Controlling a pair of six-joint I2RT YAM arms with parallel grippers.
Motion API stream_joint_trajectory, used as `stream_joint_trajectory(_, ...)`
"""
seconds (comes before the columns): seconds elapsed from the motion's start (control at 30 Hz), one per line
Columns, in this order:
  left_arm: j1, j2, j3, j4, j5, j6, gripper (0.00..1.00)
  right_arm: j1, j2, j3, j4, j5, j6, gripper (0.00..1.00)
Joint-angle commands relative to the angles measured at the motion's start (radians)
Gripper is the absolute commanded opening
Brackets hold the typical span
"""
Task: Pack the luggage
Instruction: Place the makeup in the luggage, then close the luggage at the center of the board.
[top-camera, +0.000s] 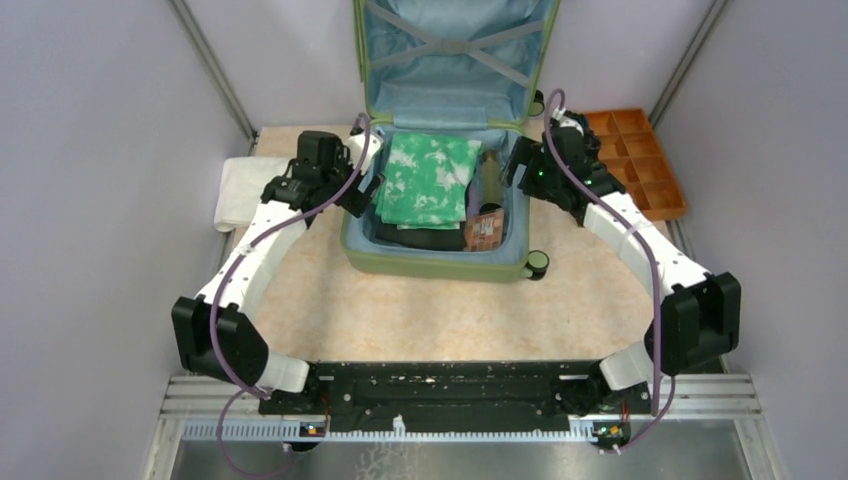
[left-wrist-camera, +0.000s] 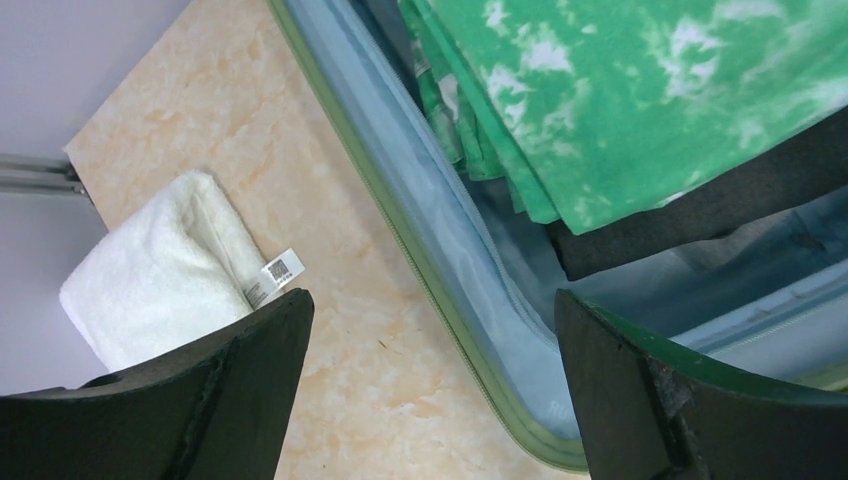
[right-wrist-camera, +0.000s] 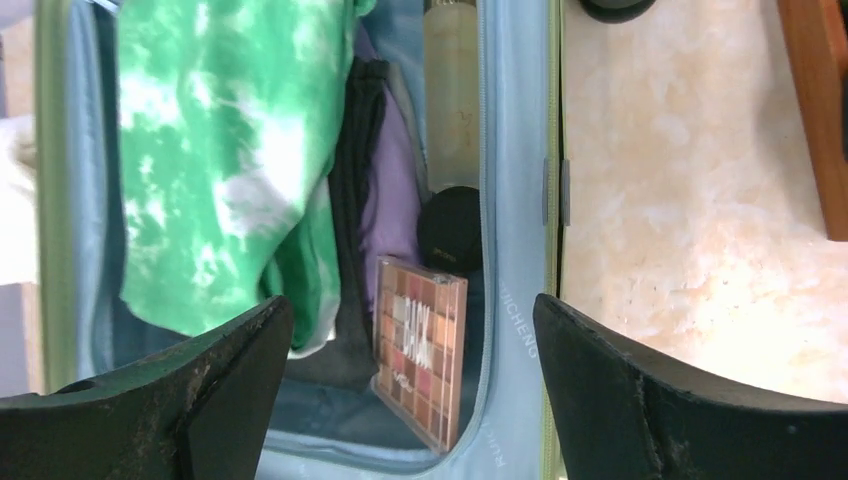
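My right pincer (right-wrist-camera: 410, 310) is spread wide with nothing between its fingers. It hangs above the right rim of the luggage (top-camera: 430, 265), one finger over the interior and the other over the worktop (top-camera: 400, 310). Directly below it, a makeup palette (right-wrist-camera: 420, 345) sits in the narrow slot along the right wall, with a dark round cap (right-wrist-camera: 450, 228) and a pale bottle (right-wrist-camera: 452, 90) in line behind it. I judge that the small hard items are kept against this wall so that the clothing stack can lie flat. The stack fills the rest of the lower shell: a green tie-dye garment (top-camera: 430, 178) on top and a dark garment (top-camera: 420, 238) beneath. My left pincer (left-wrist-camera: 432, 300) is likewise spread and empty, straddling the left rim. Just outside that wall a folded white towel (left-wrist-camera: 160, 280) lies on the worktop, not yet packed. I judge it the likely next item, and the left pincer is the one positioned to reach it. The luggage rests open at the middle of the worktop between both arms, its lid (top-camera: 450, 50) upright at the back to keep the shell accessible. An orange tray (top-camera: 640, 160) stands at the far right, apart from the shell.
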Motion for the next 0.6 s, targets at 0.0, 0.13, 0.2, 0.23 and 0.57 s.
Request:
stream_joint_trajectory(0.0, 0.012, 0.033, -0.045, 0.088, -0.023, -0.018, 0.96, 0.005, -0.094, 0.023, -0.015, 0.009, -0.017, 0.84)
stream_joint_trajectory(0.13, 0.015, 0.033, -0.069, 0.110, -0.018, -0.019, 0.96, 0.064, -0.104, -0.063, 0.002, -0.060, 0.014, 0.57)
stream_joint_trajectory(0.2, 0.015, 0.029, -0.072, 0.110, -0.009, -0.024, 0.96, 0.095, -0.074, -0.081, -0.013, -0.052, 0.002, 0.50)
stream_joint_trajectory(0.23, 0.015, 0.024, -0.075, 0.110, -0.004, -0.025, 0.95, 0.108, -0.060, -0.092, -0.012, -0.048, -0.003, 0.49)
stream_joint_trajectory(0.57, 0.015, -0.025, -0.118, 0.134, -0.014, 0.008, 0.96, 0.145, 0.114, -0.048, -0.102, -0.045, -0.014, 0.36)
